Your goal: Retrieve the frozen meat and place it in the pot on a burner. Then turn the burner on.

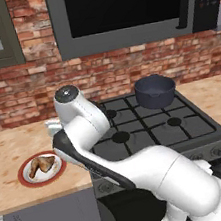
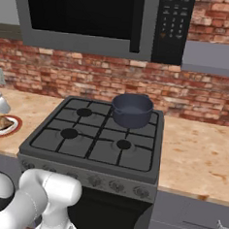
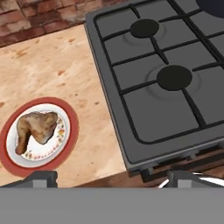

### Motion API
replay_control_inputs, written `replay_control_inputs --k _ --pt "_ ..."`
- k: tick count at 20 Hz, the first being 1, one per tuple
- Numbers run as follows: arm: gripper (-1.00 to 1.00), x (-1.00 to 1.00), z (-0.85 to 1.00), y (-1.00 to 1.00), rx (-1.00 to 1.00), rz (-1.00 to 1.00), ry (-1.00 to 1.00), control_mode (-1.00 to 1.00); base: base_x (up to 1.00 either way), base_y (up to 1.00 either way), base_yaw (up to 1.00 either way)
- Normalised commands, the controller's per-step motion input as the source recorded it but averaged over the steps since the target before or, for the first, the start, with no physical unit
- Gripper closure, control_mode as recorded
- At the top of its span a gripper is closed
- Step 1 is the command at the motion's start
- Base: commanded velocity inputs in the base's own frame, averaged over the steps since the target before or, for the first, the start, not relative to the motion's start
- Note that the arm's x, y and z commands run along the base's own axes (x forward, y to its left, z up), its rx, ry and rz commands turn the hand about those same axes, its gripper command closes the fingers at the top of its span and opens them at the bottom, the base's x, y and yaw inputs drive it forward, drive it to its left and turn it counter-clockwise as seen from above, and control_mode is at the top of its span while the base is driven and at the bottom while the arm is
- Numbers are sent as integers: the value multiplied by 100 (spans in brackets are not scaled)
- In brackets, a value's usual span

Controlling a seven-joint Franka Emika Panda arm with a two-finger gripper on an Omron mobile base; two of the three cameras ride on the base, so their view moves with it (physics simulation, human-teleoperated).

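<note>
We judge the task barely begun: the frozen meat (image 3: 36, 130), a golden-brown drumstick piece, lies on the red-rimmed plate (image 3: 70, 135) on the wooden counter (image 3: 57, 65) left of the stove (image 3: 144, 131), and nothing is grasped. Our gripper (image 3: 113, 178) looks down from above the counter edge, its 2 tips set wide apart with nothing between them. The pot (image 1: 154, 91) stands on the back right burner. Left to do: lift the meat, drop it in the pot, turn the knob. Behind the 4-burner stove runs a brick wall (image 1: 116, 71), with a microwave (image 2: 95, 17) mounted above
</note>
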Motion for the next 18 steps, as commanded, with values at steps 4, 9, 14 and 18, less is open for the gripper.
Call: replay_control_inputs --k 4,9,14,18 --pt "-100 10 -4 60 0 -5 0 -100 0 0 0" --pt "-100 16 -12 64 0 -8 0 -100 0 0 0" --pt "-100 19 -26 60 0 -7 0 -100 0 0 0" --pt "-100 17 -31 57 0 -6 0 -100 0 0 0"
